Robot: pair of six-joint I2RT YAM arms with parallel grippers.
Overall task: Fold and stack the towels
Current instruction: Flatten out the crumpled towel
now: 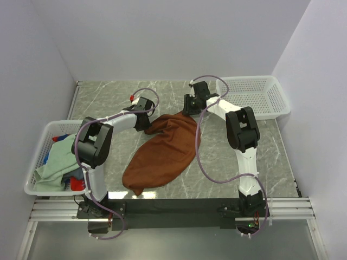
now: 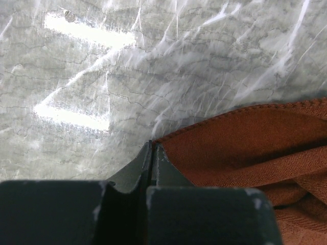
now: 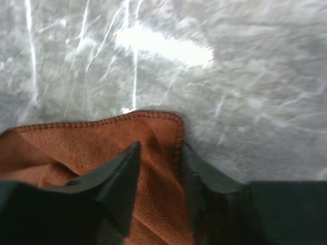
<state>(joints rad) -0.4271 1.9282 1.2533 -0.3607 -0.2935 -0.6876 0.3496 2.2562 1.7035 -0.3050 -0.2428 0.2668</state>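
Rust-brown towel (image 1: 162, 149), bunched on marble table (image 1: 108, 97), long axis slanting far-right to near-left, far end between both arms. Right gripper (image 3: 161, 148) spread astride hemmed corner. Left gripper (image 2: 153, 145) pressed together at neighbouring corner, catch on cloth unclear. Hems legible in wrist views only; full length overhead only.

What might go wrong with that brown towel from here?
1. The left gripper is shut with a corner of the rust-brown towel only at its very tips; it may have caught little or no cloth, so a lift might leave that corner behind.
2. The right gripper straddles the other corner with jaws apart; lifting before it closes would likely drop it.
3. The towel lies bunched, so a fold may come out crooked.
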